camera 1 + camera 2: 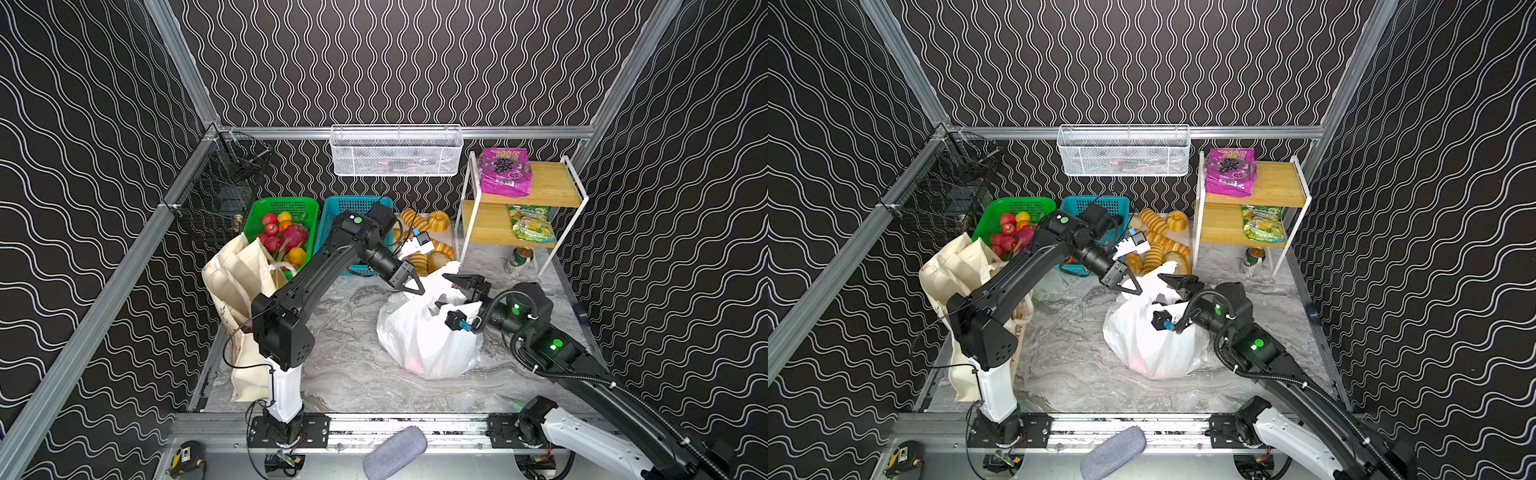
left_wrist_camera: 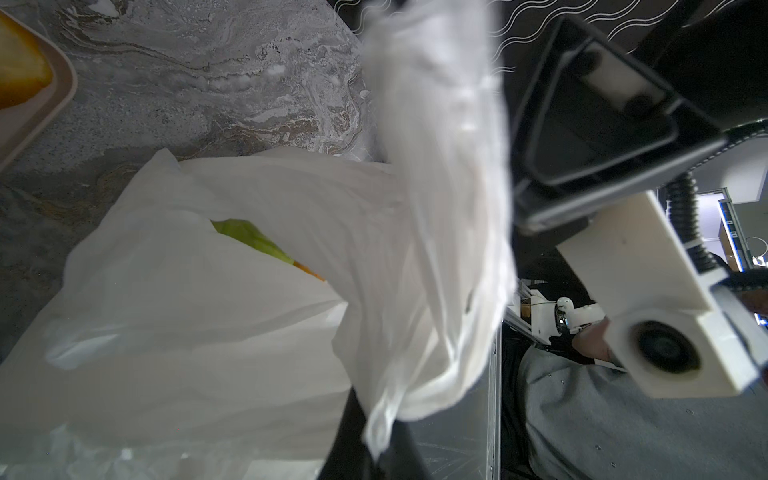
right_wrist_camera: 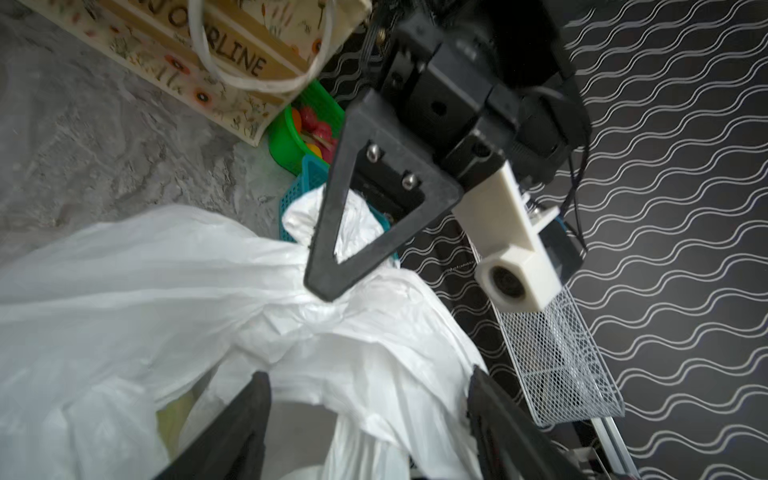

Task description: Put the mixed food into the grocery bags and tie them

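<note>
The thin white plastic bag sits bulging on the marble table, right of centre. My left gripper is shut on one bag handle and holds it up. Something green with an orange edge shows through the bag's mouth. My right gripper is open, its fingers spread wide around loose plastic at the bag's top, close to the left gripper. The cream flower-print tote stands at the left. A purple grape-print packet lies on the shelf top.
A wooden shelf rack at the back right holds a green-yellow packet, with a can under it. A green fruit basket, a blue basket, golden breads and a hanging white wire basket line the back.
</note>
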`<act>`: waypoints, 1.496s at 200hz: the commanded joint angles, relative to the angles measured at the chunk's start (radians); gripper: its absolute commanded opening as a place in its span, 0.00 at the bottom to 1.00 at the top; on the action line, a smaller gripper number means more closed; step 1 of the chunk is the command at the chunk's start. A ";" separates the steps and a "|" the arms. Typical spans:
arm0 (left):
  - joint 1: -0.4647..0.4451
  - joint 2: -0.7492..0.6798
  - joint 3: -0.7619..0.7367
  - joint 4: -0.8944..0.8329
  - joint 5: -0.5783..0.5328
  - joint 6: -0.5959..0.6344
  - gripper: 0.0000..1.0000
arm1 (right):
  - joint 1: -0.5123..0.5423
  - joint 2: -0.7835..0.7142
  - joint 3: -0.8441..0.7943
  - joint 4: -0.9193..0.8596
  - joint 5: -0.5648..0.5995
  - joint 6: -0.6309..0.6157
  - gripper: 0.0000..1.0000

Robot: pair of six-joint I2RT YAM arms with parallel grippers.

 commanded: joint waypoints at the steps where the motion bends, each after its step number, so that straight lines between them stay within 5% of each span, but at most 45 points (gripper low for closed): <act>1: 0.000 0.006 0.015 -0.039 0.031 0.034 0.00 | 0.011 0.018 -0.032 0.139 0.125 -0.093 0.74; 67: 0.001 0.032 0.041 -0.091 0.037 0.069 0.00 | 0.015 0.032 -0.051 0.199 0.178 -0.152 0.73; 187: 0.001 0.030 0.030 -0.080 0.094 0.076 0.00 | 0.021 0.193 0.038 0.176 0.038 0.070 0.48; 223: 0.001 0.032 0.042 -0.082 0.106 0.082 0.00 | 0.021 0.229 0.084 0.110 -0.028 0.152 0.31; 243: 0.000 0.021 0.043 -0.068 0.078 0.072 0.00 | 0.014 0.232 0.108 0.064 -0.061 0.207 0.00; 271: 0.004 -0.010 0.032 -0.016 -0.023 0.032 0.00 | -0.009 0.241 0.160 -0.053 -0.147 0.302 0.00; 299: 0.004 -0.062 -0.002 0.104 -0.122 -0.028 0.25 | -0.034 0.258 0.225 -0.177 -0.201 0.449 0.00</act>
